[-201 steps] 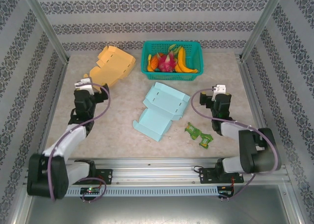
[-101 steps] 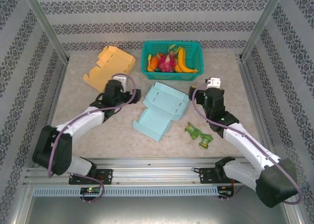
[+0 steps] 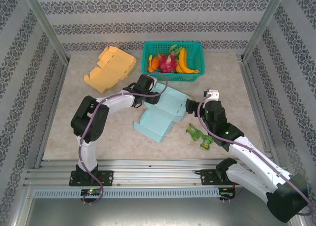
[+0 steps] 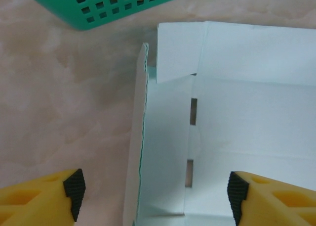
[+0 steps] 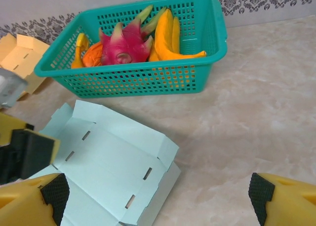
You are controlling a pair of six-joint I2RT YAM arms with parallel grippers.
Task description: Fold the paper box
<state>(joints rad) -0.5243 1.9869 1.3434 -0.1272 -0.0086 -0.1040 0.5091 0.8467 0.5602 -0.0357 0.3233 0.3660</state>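
Paper box [image 3: 163,112], pale blue, at the middle of the table [image 3: 98,132], unfolded: flat slotted panels, one long side wall raised on edge, a short flap bent up at the far corner. Not yet folded into shape.

Left fingers [image 4: 74,189] spread wide over the far-left corner of the paper box, gripping nothing. One black pad above bare table just outside the raised side wall, the other above the inner panel, the wall between the two. Touching the paper or not: cannot tell.

Right fingers [image 5: 55,192] likewise wide apart and empty, high beside the right end of the paper box, pointed toward the basket [image 3: 173,63]. From the right wrist, box panel beneath one pad, bare table beneath the other.

Teal basket at the far side of the table, just beyond the paper box, close but apart; inside, bananas [image 5: 165,35], a pink dragon fruit [image 5: 126,43] and something orange. Orange carton [image 3: 112,67], also unfolded, at far left, well apart from the blue one. Two green packets [image 3: 200,136] on the table near the right side of the paper box, beside the right arm.
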